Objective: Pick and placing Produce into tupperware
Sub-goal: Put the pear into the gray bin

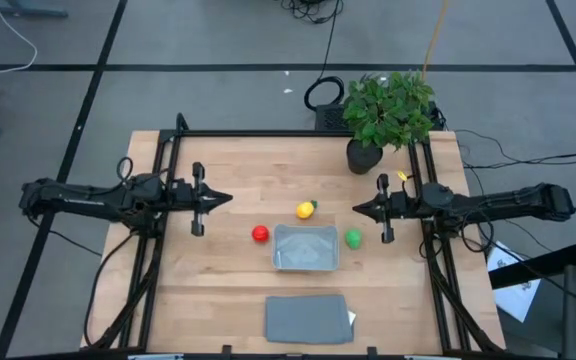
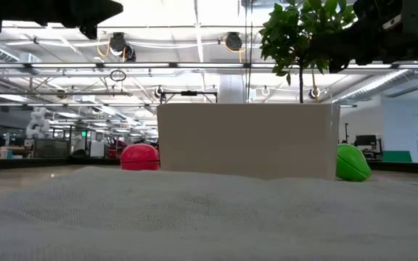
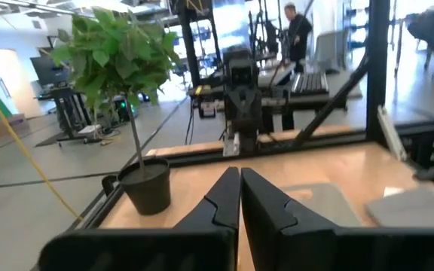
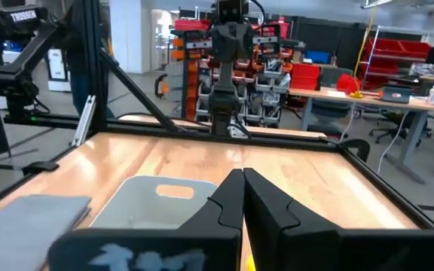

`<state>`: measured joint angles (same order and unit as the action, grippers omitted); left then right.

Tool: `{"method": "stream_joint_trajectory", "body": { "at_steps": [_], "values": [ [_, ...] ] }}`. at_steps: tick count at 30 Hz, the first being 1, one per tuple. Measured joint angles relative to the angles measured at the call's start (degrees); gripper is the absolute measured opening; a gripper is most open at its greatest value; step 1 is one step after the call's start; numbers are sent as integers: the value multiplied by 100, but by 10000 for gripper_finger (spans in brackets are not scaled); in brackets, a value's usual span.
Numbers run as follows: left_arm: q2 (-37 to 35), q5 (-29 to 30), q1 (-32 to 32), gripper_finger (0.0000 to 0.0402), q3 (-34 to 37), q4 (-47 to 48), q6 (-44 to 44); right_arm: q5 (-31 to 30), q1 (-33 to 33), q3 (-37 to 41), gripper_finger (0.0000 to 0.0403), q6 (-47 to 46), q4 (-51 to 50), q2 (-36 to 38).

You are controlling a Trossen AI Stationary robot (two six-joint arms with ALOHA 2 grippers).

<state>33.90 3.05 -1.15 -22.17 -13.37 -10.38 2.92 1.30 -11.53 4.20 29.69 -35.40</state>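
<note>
In the high view the clear bluish tupperware (image 1: 306,249) sits at mid-table, nothing inside it. The red round piece (image 1: 259,234) lies just off its left side, the green round piece (image 1: 353,238) just off its right side, and the yellow piece with a green tip (image 1: 306,209) lies beyond its far edge. My left gripper (image 1: 226,200) hovers left of the yellow piece, fingers shut (image 3: 239,182). My right gripper (image 1: 358,208) hovers above and beyond the green piece, fingers shut (image 4: 242,181). The low view shows the red piece (image 2: 139,156) and green piece (image 2: 353,162) flanking the container wall (image 2: 245,141).
A folded grey cloth (image 1: 308,318) lies near the table's near edge, in front of the tupperware. A potted leafy plant (image 1: 388,115) stands at the far right corner, close behind my right arm. Black frame rails run along the table's left, right and far sides.
</note>
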Motion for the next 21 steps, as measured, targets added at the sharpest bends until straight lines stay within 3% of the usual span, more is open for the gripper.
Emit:
{"method": "stream_joint_trajectory", "body": {
  "at_steps": [7, 11, 21],
  "values": [
    [113, 0, 0, 7, 0, -137, -44, -70, -43, 0, 0, 113, -141, -11],
    [110, 0, 0, 3, 0, -168, -45, -636, -180, -4, 0, 12, -249, -118],
    [110, 2, 0, 27, 0, -170, -259, -1214, -523, -727, 0, -237, -1593, -466]
  ]
}}
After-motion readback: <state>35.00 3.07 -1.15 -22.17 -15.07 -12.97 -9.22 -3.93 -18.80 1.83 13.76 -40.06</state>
